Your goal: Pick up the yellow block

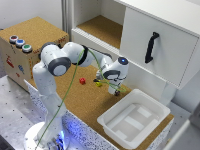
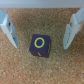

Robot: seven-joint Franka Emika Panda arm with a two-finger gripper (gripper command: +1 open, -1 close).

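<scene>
Fingers (image 2: 9, 27) spread wide above a dark cube (image 2: 40, 46), while the yellow block (image 1: 98, 84) lies nearby on the tabletop (image 1: 85, 102), unapproached: closing here would likely grasp nothing.

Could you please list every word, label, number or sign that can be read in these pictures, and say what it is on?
"O": a yellow ring, letter or zero I cannot tell, on the top face of the small dark cube below the fingers of the open gripper.
Red and blue marks on the side of the brown cardboard box: too blurred to read.
Nothing else is legible.
</scene>
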